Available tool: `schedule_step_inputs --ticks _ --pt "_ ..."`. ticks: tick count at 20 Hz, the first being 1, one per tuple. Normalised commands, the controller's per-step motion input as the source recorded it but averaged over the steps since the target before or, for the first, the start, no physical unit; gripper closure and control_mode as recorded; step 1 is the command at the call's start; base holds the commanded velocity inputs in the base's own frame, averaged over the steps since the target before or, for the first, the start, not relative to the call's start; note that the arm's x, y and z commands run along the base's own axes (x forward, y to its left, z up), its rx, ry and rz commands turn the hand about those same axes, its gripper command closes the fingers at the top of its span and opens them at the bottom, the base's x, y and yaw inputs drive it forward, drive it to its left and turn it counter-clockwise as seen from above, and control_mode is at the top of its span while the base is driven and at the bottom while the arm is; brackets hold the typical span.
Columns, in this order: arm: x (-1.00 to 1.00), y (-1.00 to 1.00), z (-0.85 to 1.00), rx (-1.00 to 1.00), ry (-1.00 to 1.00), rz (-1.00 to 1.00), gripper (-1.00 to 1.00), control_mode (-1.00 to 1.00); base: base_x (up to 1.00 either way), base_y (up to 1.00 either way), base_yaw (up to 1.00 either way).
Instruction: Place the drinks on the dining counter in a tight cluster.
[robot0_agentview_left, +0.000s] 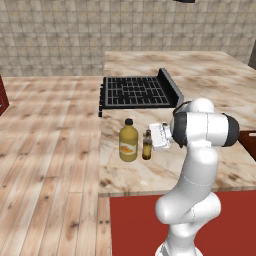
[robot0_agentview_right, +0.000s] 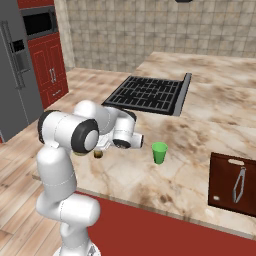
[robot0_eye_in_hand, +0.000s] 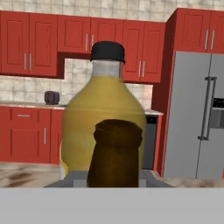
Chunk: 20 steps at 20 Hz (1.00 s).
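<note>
The black grated cooktop (robot0_agentview_left: 136, 92) set in the beige-brown marbled dining counter (robot0_agentview_left: 210, 80) serves as the landmark here. On the robot's side of that cooktop, near the counter's front left corner in the left base view, stands the squat yellow-orange juice bottle with a black cap (robot0_agentview_left: 128, 140), upright on the marbled top. Just beside it, on the side toward the arm, the slim brown glass bottle (robot0_agentview_left: 147, 145) stands upright as well, the two so close that they seem to touch or nearly touch. The white two-finger gripper (robot0_agentview_left: 156, 137) reaches in sideways from the arm and is pressed against the brown bottle; its jaws are drawn in narrow and appear clamped on that bottle, though the fingertips themselves are hidden behind the white hand in both base views. In the hand view the brown bottle's neck (robot0_eye_in_hand: 114, 153) rises directly ahead of the camera and very close, with the juice bottle (robot0_eye_in_hand: 105, 109) right behind it, which fits a grip on the brown one. In the right base view only the brown bottle's base (robot0_agentview_right: 99, 154) peeks out beneath the arm's wrist. A small green cup (robot0_agentview_right: 159, 152) stands on the counter on the robot's side of the cooktop, to the right of the gripper and apart from the bottles. Farther right, near the counter's front edge, lies a dark brown board (robot0_agentview_right: 233, 184) with a pair of metal tongs (robot0_agentview_right: 239, 183) on it.
</note>
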Motion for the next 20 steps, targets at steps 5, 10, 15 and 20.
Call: schedule_step_inputs --ticks 5,10,15,20 --pt "0.0 0.0 -0.08 0.0 0.0 0.0 -1.0 -1.0 0.0 0.0 0.0" --pt "0.0 0.0 0.0 0.0 0.0 0.0 -1.0 -1.0 0.0 0.0 0.0" --pt "-0.03 0.0 0.0 0.0 0.0 0.0 -1.0 -1.0 0.0 0.0 0.0" --pt "-0.03 -0.04 0.0 0.0 0.0 0.0 -1.0 -1.0 0.0 0.0 0.0"
